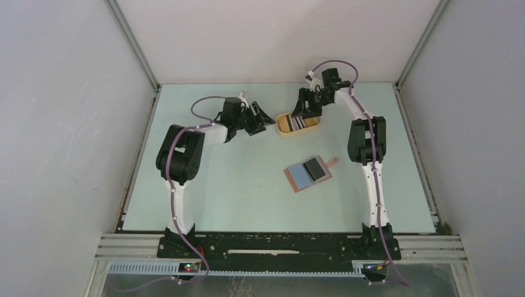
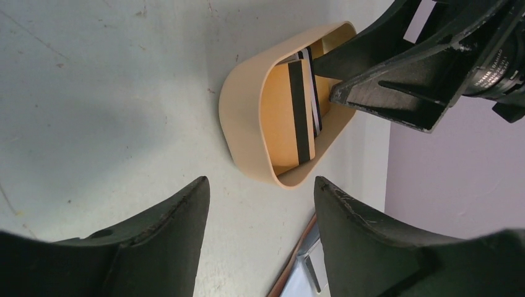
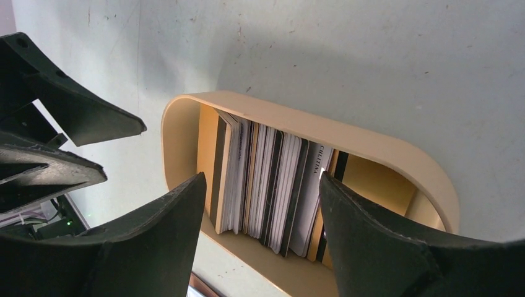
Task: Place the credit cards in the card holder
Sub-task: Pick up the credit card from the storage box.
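Observation:
Several credit cards stand on edge in a yellow oval tray at the back of the table. My right gripper hangs open just over the stack, one finger on each side, holding nothing. My left gripper is open and empty, close to the tray's left end, pointing at it. The reddish-brown card holder lies open mid-table, nearer than the tray, with a blue-grey card and a dark card lying on it. From above, the left gripper and right gripper flank the tray.
The card holder's snap tab sticks out to its right. Its edge shows low in the left wrist view, between the fingers. White walls enclose the table on three sides. The two grippers are close together at the tray.

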`<state>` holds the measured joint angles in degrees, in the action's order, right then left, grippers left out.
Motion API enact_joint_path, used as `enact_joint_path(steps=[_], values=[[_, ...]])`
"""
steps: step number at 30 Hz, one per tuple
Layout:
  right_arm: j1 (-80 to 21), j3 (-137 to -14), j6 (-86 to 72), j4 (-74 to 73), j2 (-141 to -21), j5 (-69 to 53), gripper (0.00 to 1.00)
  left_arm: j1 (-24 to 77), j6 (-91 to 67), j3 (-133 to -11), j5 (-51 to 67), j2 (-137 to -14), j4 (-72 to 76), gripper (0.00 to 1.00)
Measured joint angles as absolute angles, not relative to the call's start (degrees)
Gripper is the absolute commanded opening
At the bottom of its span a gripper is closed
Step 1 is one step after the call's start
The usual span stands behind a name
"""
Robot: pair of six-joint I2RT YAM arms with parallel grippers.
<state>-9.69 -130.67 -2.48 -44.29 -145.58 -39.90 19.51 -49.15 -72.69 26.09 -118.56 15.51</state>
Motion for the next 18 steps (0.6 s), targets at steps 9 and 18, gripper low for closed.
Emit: enact_joint_path(steps=[9, 18], values=[[-9.8, -130.63, -4.12, -44.27, -145.62, -40.86, 0.74, 20.14, -49.06, -77.54, 27.33, -121.89, 12.56, 0.63], [-9.89, -128.09, -6.42, -43.68, -145.64, -45.23, 0.73, 20.73, -48.93, -79.85, 28.42, -123.96, 10.57, 0.6]])
